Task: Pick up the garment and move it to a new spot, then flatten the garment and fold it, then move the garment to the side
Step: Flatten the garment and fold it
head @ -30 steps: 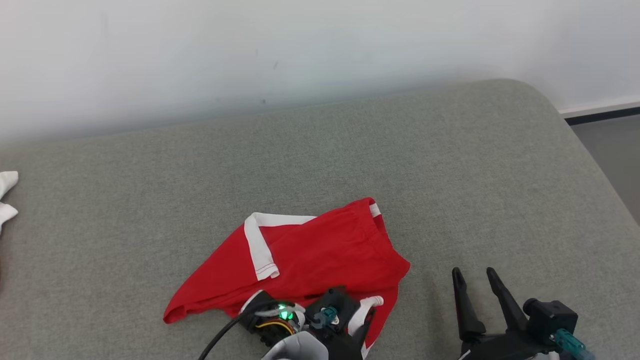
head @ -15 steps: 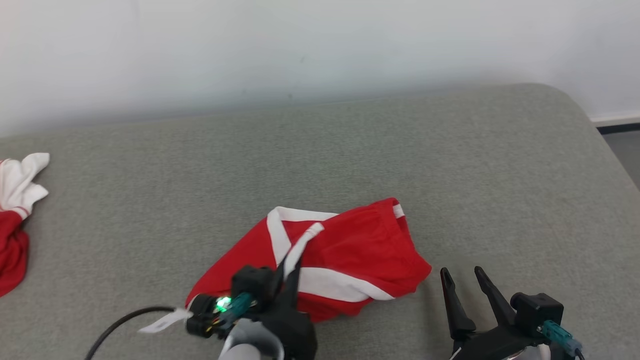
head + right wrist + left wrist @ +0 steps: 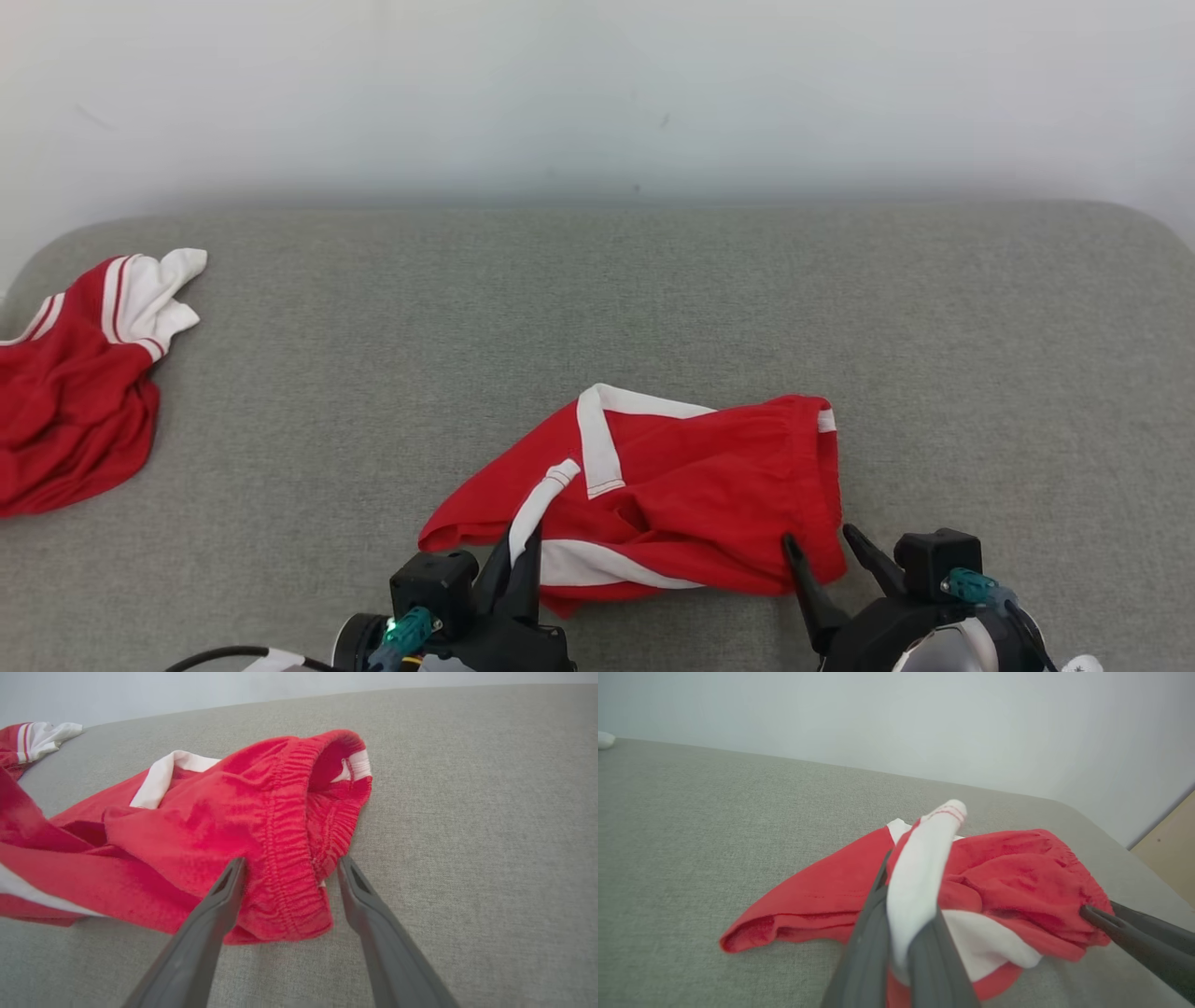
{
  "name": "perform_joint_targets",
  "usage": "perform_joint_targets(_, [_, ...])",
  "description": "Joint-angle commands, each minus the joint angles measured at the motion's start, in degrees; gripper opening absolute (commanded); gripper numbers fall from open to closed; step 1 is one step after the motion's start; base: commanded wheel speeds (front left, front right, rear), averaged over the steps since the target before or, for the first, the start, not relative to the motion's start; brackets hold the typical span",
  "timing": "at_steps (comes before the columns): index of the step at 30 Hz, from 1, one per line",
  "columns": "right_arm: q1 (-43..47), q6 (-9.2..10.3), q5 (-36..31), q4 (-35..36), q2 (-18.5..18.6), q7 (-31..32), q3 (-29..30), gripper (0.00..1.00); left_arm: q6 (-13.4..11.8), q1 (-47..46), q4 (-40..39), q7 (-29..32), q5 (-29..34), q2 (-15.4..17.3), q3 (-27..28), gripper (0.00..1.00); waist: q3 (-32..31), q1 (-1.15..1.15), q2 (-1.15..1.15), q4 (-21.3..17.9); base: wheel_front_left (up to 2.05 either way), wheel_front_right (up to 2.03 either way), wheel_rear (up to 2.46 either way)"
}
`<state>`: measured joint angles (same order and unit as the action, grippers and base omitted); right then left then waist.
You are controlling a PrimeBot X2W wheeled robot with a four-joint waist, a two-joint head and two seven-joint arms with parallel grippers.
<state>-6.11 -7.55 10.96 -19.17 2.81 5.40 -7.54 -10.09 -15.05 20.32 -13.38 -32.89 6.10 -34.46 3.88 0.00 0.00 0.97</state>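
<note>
Down close, the left gripper [image 3: 518, 555] is pinched tight on a white stripe [image 3: 915, 868] of the red shorts [image 3: 709, 485]. The right gripper [image 3: 820, 537] has its fingers apart, with the stretchy waistband [image 3: 289, 826] between them. The shorts lie bunched near the front of a soft grey cushion [image 3: 653, 308]. Far to the left lies another red and white cloth [image 3: 75, 420]. Behind it all is a plain white wall [image 3: 597, 93].

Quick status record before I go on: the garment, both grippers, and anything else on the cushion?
garment: red shorts with white trim, crumpled, lying mid-cushion
left gripper: shut on the shorts' white strip
right gripper: open, fingers straddling the elastic waistband, not closed on it
surface: grey cushion
other: second red-and-white garment at far left, apart from the shorts
</note>
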Motion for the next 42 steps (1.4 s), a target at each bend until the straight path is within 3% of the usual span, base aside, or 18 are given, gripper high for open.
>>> perform_joint_targets(1, [-0.28, 0.13, -0.09, 0.08, 0.13, 0.32, 0.18, 0.75, -0.09, 0.83, -0.23, -0.36, -0.71, -0.13, 0.16, 0.0, -0.38, 0.0, 0.0, 0.54, 0.0, 0.0, 0.0])
perform_joint_targets(2, [-0.38, 0.13, 0.16, 0.55, 0.1, 0.52, 0.26, 0.16, -0.17, 1.08, -0.31, -0.38, -0.81, -0.19, 0.22, 0.0, -0.43, 0.0, 0.0, 0.62, 0.0, 0.0, 0.0])
perform_joint_targets(3, [-0.38, 0.13, 0.55, 0.86, 0.09, 0.83, 0.24, 0.0, -0.25, 1.23, -0.47, -0.55, -0.69, -0.16, 0.35, 0.0, -0.46, 0.0, 0.0, 0.67, 0.0, 0.0, 0.0])
perform_joint_targets(10, [2.1, 0.13, 8.44, 6.7, 0.1, 1.02, 3.03, 0.0, -0.01, 2.63, -5.04, -1.71, -1.87, -0.31, 4.38, 0.0, -0.98, 0.0, 0.0, -0.02, 0.0, 0.0, 0.0])
perform_joint_targets(16, [3.76, 0.13, 19.29, 18.03, 0.12, 2.36, 7.09, 0.0, 1.0, 5.22, -15.45, -1.85, -1.93, -1.54, 12.02, 0.0, -1.45, 0.0, 0.0, -1.88, 0.0, 0.0, 0.0])
perform_joint_targets(22, [0.84, 0.13, 22.49, 26.96, 0.13, 7.12, 10.09, 0.0, 2.68, 7.37, -22.99, -1.88, -1.85, -2.72, 16.37, 0.0, -1.21, 0.0, 0.0, -3.4, 0.0, 0.0, 0.0])
perform_joint_targets(28, [-10.11, 0.13, 19.02, 17.94, 1.06, 13.01, 11.09, 0.0, 2.92, 6.7, -21.78, -1.89, -5.12, -3.09, 16.22, 0.0, 1.77, 0.0, 0.0, -2.63, 0.0, 0.0, 0.0])
perform_joint_targets(33, [-19.86, 0.14, 17.1, 7.75, 2.33, 11.33, 11.18, 0.0, 1.74, 5.3, -21.46, -1.89, -11.32, -3.07, 15.73, 0.0, 3.85, 0.0, 0.0, -0.2, 0.0, 0.0, 0.0])
perform_joint_targets(34, [-22.1, 0.14, 16.75, 5.27, 2.56, 10.42, 11.34, 0.0, 1.31, 5.36, -21.28, -1.9, -12.87, -3.02, 15.54, 0.08, 4.36, 0.0, 0.0, 0.39, 0.0, 0.0, 0.0])
perform_joint_targets(35, [-24.33, 0.14, 16.28, 2.68, 2.68, 8.88, 11.91, 0.0, 0.76, 5.3, -20.87, -1.89, -14.28, -3.04, 15.32, 0.4, 4.79, 0.0, 0.0, 0.91, 0.0, 0.0, 0.0])
perform_joint_targets(36, [-26.13, 0.15, 15.67, 0.28, 2.87, 7.5, 12.04, 0.22, 0.31, 5.19, -20.26, -1.9, -15.68, -3.03, 14.84, 0.79, 5.19, 0.0, 0.0, 1.42, 0.0, 0.0, 0.0])
perform_joint_targets(37, [-27.45, 0.15, 15.25, -2.88, 2.81, 6.95, 12.21, 1.0, -0.07, 5.05, -19.72, -1.89, -16.67, -3.03, 14.51, 1.0, 5.51, 0.0, 0.0, 1.85, 0.0, 0.0, 0.0])
perform_joint_targets(42, [-31.25, 0.13, 16.3, -13.05, 2.32, 6.95, 10.21, 1.0, -0.53, 4.94, -18.15, -1.88, -20.28, -3.09, 15.31, 1.0, 6.04, 0.0, 0.0, 3.18, 0.0, 0.0, 0.0])
